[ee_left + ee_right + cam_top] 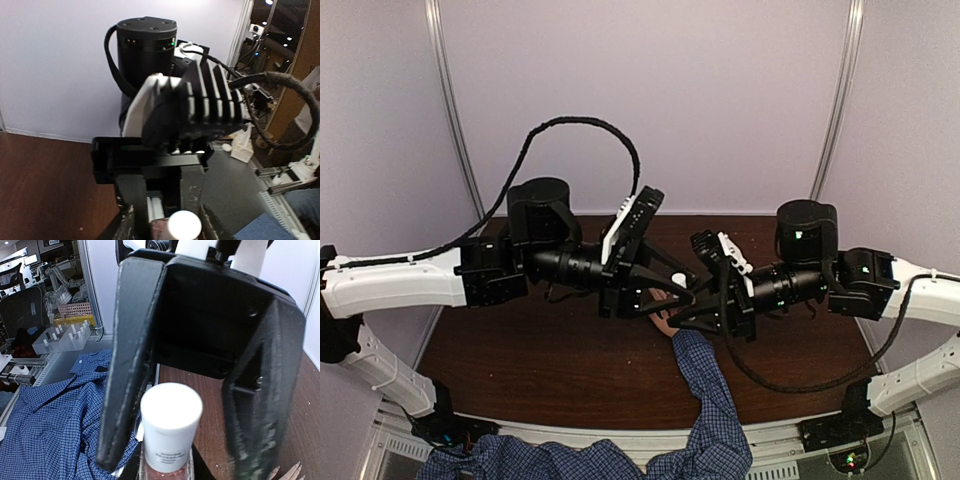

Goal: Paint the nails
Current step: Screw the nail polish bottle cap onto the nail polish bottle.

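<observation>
Both grippers meet mid-table over hand [665,322]. Right gripper clamps bottle [169,432] (white cap up). Left gripper open around cap. Nails [295,469] on table, just left of bottle.

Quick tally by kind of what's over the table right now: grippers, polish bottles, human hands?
Grippers: 2, the left gripper and the right gripper
Nail-polish bottles: 1, the white-capped bottle
Human hands: 1, the hand with the blue checked sleeve, mostly hidden under the grippers
Total: 4
</observation>
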Controlling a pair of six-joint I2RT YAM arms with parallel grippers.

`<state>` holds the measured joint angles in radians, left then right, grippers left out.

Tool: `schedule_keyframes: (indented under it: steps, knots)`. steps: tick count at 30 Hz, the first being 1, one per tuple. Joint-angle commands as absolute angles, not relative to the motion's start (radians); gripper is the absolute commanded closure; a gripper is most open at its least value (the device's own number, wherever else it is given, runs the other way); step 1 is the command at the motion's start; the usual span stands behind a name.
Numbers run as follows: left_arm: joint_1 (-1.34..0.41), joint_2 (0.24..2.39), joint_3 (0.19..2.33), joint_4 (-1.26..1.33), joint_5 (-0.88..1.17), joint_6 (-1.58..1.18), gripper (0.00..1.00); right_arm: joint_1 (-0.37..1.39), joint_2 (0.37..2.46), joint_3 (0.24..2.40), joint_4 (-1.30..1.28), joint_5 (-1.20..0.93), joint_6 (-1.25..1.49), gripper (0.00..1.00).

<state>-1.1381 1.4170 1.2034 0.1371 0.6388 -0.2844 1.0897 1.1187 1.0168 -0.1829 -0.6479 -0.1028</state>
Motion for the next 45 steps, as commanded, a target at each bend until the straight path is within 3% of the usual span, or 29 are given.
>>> schedule_keyframes:
  steps: [1,7,12,23,39,45]
  knots:
    - [-1.102,1.348,1.189,0.114,0.485,-0.31,0.5,1.097,1.128,1.039,-0.119,-0.59,-0.127,1.0]
    - [-1.094,1.26,1.149,0.033,0.171,-0.298,0.48,1.096,1.119,0.997,-0.113,-0.428,-0.071,1.0]
    - [-1.094,1.22,1.117,0.01,0.046,-0.316,0.48,1.095,1.125,1.007,-0.14,-0.246,-0.025,1.0]
    - [-1.109,1.295,1.161,-0.007,0.096,-0.339,0.56,1.095,1.179,1.053,-0.204,-0.043,0.03,1.0]
    - [-1.128,1.429,1.26,0.05,0.105,-0.357,0.59,1.097,1.247,1.091,-0.218,-0.021,0.046,1.0]
    - [-1.129,1.442,1.256,0.07,0.134,-0.373,0.75,1.097,1.242,1.094,-0.22,-0.028,0.034,1.0]
